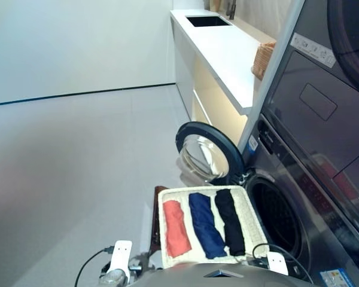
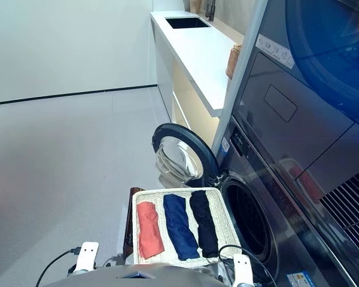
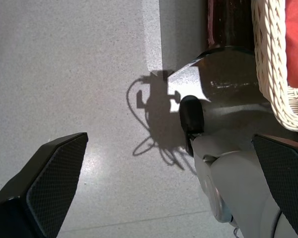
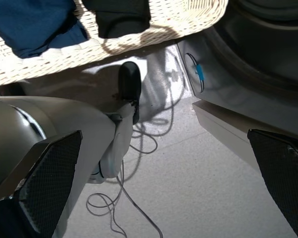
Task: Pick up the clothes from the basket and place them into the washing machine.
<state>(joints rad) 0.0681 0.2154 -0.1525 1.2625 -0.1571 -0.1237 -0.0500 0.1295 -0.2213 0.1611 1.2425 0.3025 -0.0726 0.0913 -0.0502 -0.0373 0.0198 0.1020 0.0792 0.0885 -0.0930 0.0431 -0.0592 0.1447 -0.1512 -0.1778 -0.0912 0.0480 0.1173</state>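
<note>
1. I have the basket (image 1: 251,224) low in the centre of the head frames, a cream woven tray just left of the washing machine (image 1: 311,206).
2. Three rolls lie in it side by side: the red-orange roll (image 1: 176,227) leftmost, the navy roll (image 1: 206,225) in the middle, the black roll (image 1: 230,220) rightmost, nearest the drum.
3. The drum opening (image 1: 277,215) shows at lower right of the head frames, dark inside. The porthole door (image 1: 203,152) stands swung open just above the basket in the picture.
4. My left tool (image 3: 169,188) hangs over grey floor (image 3: 64,64), its two fingers spread wide with nothing between them (the basket's rim and a strip of red cloth sit at the upper right of that wrist frame).
5. My right tool (image 4: 164,188) is likewise spread and empty, with the navy and black rolls along the upper edge of its frame and the machine's front at upper right.
6. A white surface (image 1: 221,48) runs along the upper centre; on it, probably, a brown wicker basket (image 1: 263,60), partly hidden.
</note>
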